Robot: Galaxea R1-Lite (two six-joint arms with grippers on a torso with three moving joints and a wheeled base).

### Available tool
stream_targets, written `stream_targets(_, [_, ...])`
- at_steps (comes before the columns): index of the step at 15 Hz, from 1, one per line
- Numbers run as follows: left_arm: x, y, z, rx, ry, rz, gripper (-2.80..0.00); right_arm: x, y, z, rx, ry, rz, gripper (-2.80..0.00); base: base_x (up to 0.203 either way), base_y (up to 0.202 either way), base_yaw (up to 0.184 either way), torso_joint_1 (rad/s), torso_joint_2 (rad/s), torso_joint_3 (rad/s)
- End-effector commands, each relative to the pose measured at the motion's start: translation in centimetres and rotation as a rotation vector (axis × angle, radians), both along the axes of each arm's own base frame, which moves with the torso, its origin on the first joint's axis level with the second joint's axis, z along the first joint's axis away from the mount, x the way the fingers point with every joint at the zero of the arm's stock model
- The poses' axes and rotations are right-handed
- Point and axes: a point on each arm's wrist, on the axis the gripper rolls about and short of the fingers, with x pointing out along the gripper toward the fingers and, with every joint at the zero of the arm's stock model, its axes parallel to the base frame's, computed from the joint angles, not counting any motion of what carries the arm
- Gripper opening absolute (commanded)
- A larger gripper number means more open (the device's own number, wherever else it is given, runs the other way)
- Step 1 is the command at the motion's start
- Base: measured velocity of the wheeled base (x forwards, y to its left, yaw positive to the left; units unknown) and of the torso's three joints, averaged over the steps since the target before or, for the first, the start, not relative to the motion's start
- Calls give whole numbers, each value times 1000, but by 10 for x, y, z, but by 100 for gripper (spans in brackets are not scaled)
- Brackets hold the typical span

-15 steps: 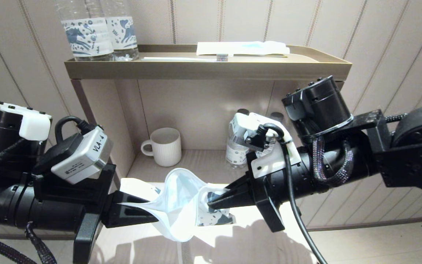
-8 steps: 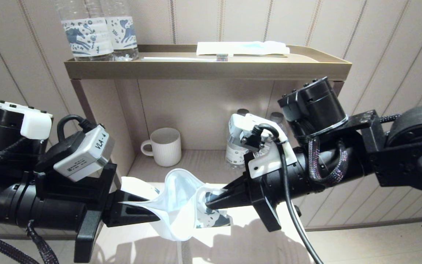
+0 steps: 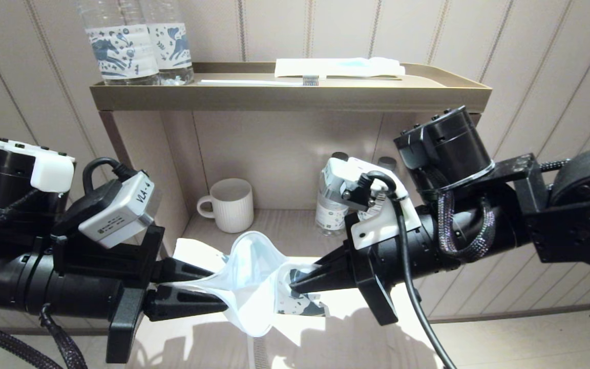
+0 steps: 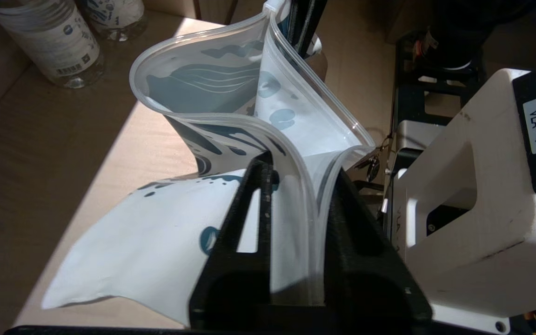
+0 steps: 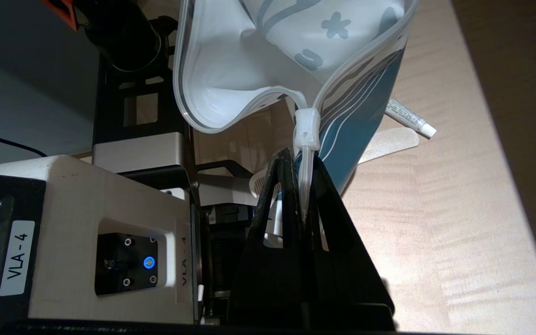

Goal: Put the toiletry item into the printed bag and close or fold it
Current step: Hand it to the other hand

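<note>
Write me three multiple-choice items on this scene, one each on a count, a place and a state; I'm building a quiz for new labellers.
1. How many bottles stand on the tray?
A. One
B. Two
C. Four

2. Where is the mug?
A. On the tray
B. On the floor
C. On the lower shelf

3. What state is the mouth of the bag in?
A. Open
B. Zipped shut
C. Folded flat

Answers:
1 B: two labelled bottles stand side by side at the tray's left end.
2 C: the mug sits under the tray, on the lower shelf's left side.
3 A: the rim gapes wide between the left gripper and the right gripper.
</note>
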Motion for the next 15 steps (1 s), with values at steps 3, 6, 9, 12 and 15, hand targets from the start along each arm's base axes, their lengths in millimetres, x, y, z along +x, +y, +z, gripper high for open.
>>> stream_targets(3, [1, -1, -1, 1, 3, -6, 0, 2, -2, 0, 2, -1, -5, -280, 0, 0, 0, 0, 0, 0])
stream_targets(6, [3, -2, -2, 4, 5, -2, 0, -1, -7, 5, 11, -12, -12, -280, 0, 0, 0, 0, 0, 0])
stream_targets(9, [5, -3, -4, 9, 8, 0, 0, -5, -25, 10, 23, -28, -52, -280, 0, 0, 0, 0, 0, 0])
stream_targets(12, [8, -2, -2, 5, 0, 9, 0, -12, -48, 14, 33, -41, -100, -280, 0, 0, 0, 0, 0, 0])
stream_targets(15, [10, 1, -1, 2, -3, 27, 0, -19, -69, 16, 45, -49, -145, -280, 0, 0, 0, 0, 0, 0])
